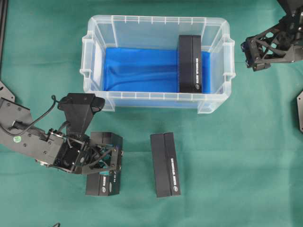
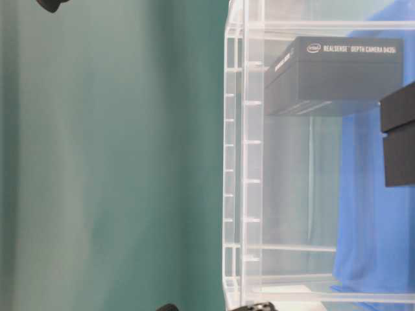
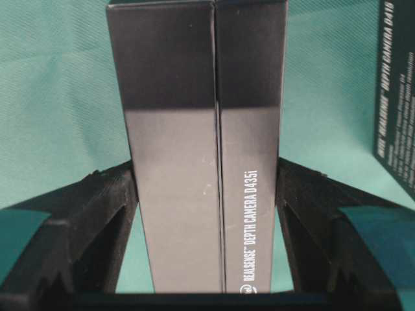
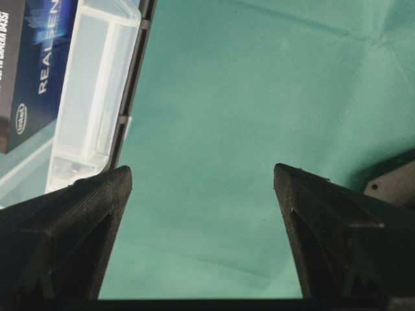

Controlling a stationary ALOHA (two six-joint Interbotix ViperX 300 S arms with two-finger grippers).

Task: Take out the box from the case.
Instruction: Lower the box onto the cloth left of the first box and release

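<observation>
Below case (image 1: 156,28), left gripper (image 1: 111,158) clamps black box (image 1: 102,182); right gripper (image 1: 247,53) spread wide, holding nothing

The place looks like a robotics lab bench rather than a home or shop. A green cloth (image 1: 227,156) covers the whole work surface, wrinkled in places. Two black robot arms reach in from the edges, and black mounting hardware (image 1: 299,111) sits at the right border. The boxed goods are labelled as depth cameras (image 2: 343,71). The surrounding room probably continues beyond, but none of it shows.
</observation>
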